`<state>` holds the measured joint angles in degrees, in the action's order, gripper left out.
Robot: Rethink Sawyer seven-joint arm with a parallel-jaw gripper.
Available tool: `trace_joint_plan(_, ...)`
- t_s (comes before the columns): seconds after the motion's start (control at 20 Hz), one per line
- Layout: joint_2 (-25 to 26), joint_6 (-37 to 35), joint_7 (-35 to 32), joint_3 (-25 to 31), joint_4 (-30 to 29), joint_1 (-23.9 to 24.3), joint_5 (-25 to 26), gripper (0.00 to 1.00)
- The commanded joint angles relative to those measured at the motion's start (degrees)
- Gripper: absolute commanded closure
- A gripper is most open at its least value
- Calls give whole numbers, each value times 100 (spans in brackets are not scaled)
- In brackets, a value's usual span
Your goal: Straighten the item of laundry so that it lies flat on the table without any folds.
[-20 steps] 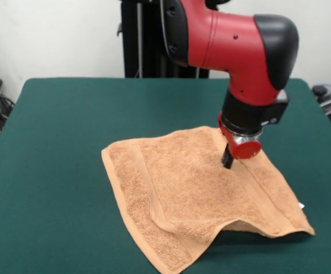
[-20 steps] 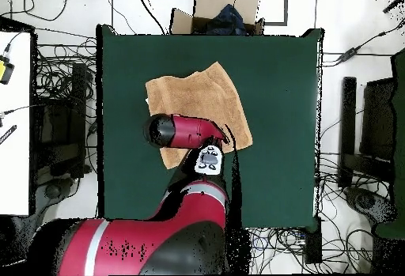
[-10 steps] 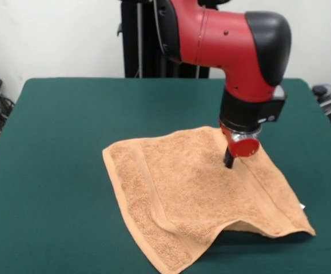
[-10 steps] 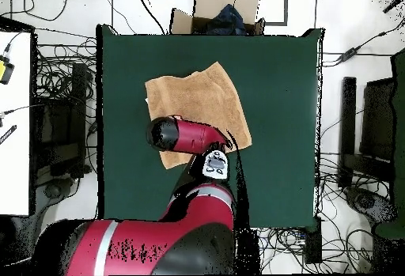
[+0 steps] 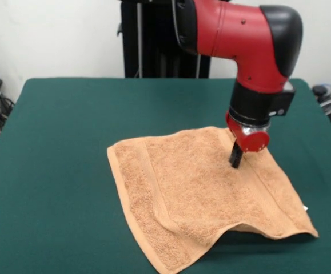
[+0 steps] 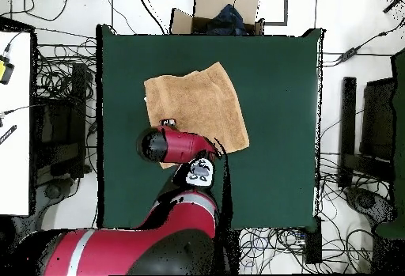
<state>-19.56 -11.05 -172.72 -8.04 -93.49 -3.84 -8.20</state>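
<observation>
Towel (image 5: 205, 194) on green table (image 5: 56, 131), spread except 1 lifted fold at camera-side edge | gripper (image 5: 235, 160) tip-down on cloth near robot-side corner on robot's left; finger state indeterminate | fold lies camera-ward of gripper

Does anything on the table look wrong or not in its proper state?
Yes. The towel is not flat: its near edge lifts off the table in a hump, casting a shadow beneath. The hand presses on its far side.

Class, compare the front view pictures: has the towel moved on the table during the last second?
Yes. The towel has slid slightly toward the picture's right across the table, its left corner now farther from the table's left edge.
</observation>
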Motion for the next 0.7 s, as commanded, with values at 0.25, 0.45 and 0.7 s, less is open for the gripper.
trace_joint_plan(0.25, 641, 829, -828, 1648, -1192, 227, -360, 100)
trace_joint_plan(0.45, 537, 843, -783, 1718, -1358, 312, -384, 100)
trace_joint_plan(0.7, 421, 874, -733, 1860, -1589, 497, -348, 100)
